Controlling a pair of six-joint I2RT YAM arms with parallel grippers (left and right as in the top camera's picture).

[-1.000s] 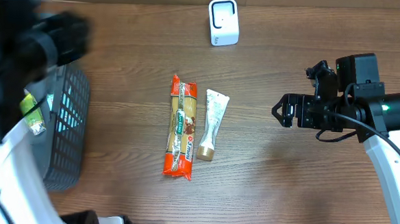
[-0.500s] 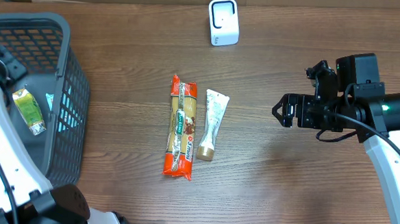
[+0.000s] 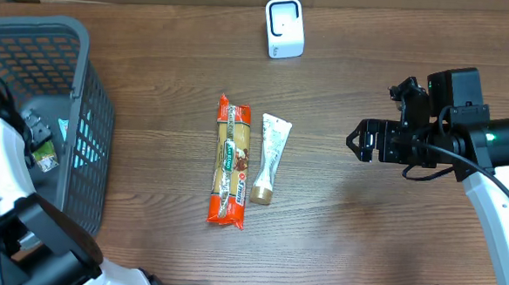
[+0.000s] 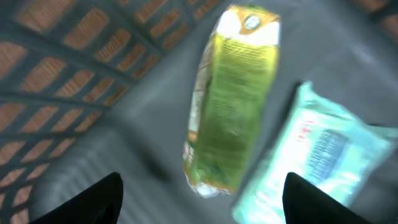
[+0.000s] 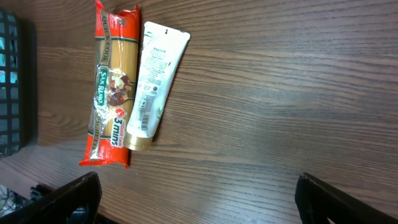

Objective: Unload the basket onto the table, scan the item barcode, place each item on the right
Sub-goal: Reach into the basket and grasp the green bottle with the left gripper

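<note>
Inside the grey basket (image 3: 88,151) lie a green-yellow carton (image 4: 233,99) and a teal wipes pack (image 4: 317,155). My left gripper (image 4: 202,199) hovers open just above them, its fingers apart from both. From overhead the left gripper (image 3: 39,131) covers most of the carton (image 3: 46,159). A red pasta packet (image 3: 231,160) and a white tube (image 3: 269,156) lie side by side mid-table. The white scanner (image 3: 284,28) stands at the far edge. My right gripper (image 3: 359,141) hangs open and empty to the right, the packet (image 5: 112,87) and the tube (image 5: 152,74) ahead of it.
The basket's mesh wall (image 4: 74,74) surrounds the left gripper closely. Its dark edge (image 5: 12,93) shows at the left of the right wrist view. Bare wooden table (image 3: 337,225) lies between the two items and the right arm.
My left arm has swung down inside the basket over the carton, and its jaws have spread wider. The right arm and the table items have not moved.
</note>
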